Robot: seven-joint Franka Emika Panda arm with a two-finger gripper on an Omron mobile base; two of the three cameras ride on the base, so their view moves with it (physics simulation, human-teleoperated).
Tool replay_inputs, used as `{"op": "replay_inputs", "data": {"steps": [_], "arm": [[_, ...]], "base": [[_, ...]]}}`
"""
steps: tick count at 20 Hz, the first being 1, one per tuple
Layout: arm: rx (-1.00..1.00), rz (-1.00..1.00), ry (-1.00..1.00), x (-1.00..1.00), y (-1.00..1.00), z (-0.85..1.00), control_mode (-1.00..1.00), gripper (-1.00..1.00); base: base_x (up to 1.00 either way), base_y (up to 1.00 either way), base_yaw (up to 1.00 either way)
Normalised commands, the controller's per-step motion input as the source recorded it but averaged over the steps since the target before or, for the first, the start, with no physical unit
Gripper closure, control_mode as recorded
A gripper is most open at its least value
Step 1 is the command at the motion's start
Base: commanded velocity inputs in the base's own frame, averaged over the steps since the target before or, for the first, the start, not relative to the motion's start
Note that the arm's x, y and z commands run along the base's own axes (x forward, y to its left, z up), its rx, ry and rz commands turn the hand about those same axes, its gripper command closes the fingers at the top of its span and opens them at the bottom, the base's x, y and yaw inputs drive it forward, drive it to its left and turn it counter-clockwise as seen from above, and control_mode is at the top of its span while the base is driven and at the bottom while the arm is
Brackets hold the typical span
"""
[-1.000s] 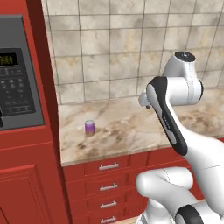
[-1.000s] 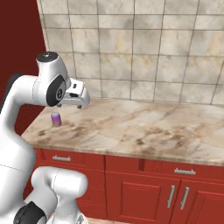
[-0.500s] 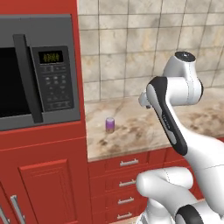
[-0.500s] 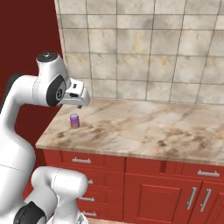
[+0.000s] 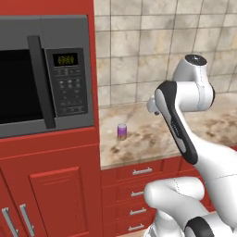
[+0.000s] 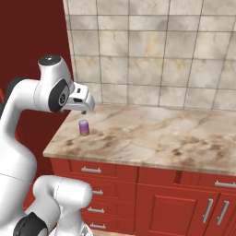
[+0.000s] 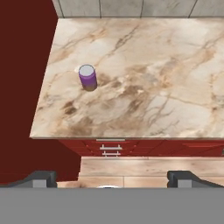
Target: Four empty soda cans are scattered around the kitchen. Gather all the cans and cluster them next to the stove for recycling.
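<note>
One purple soda can (image 5: 121, 131) with a silvery top stands upright on the beige marbled countertop (image 5: 143, 146), near its left end. The right base view has the can (image 6: 84, 127) just below and beyond my gripper (image 6: 84, 109), which hangs over the floor, short of the counter's front edge. Looking down from the hand, the can (image 7: 88, 77) sits well ahead and left of the gripper (image 7: 112, 178). Its two dark fingertips (image 7: 41, 177) stand wide apart with nothing between them. The stove is out of view.
A dark microwave (image 5: 41, 88) with a keypad is built into the tall red cabinet left of the counter. Red drawers (image 6: 92, 170) run under the countertop (image 6: 156, 138). A tan tiled wall (image 6: 152, 55) backs it. The cabinet's red side (image 6: 32, 46) closes the counter's left end.
The base has driven left, so the whole scene slid right and more of the microwave came into view. The arm keeps its pose, the gripper stays open, and the can has not moved on the counter.
</note>
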Motion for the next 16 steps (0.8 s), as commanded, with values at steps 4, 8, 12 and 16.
{"op": "replay_inputs", "data": {"steps": [4, 8, 12, 16], "arm": [[0.0, 0.0, 0.0, 0.0, 0.0, 0.0, 1.0, -1.0], [0.0, 0.0, 0.0, 0.0, 0.0, 0.0, 1.0, -1.0], [0.0, 0.0, 0.0, 0.0, 0.0, 0.0, 1.0, -1.0], [0.0, 0.0, 0.0, 0.0, 0.0, 0.0, 1.0, -1.0]], "base": [[0.24, 0.04, 0.02], [0.28, 0.0, 0.03], [0.32, -0.01, 0.08], [0.3, -0.04, 0.1]]}}
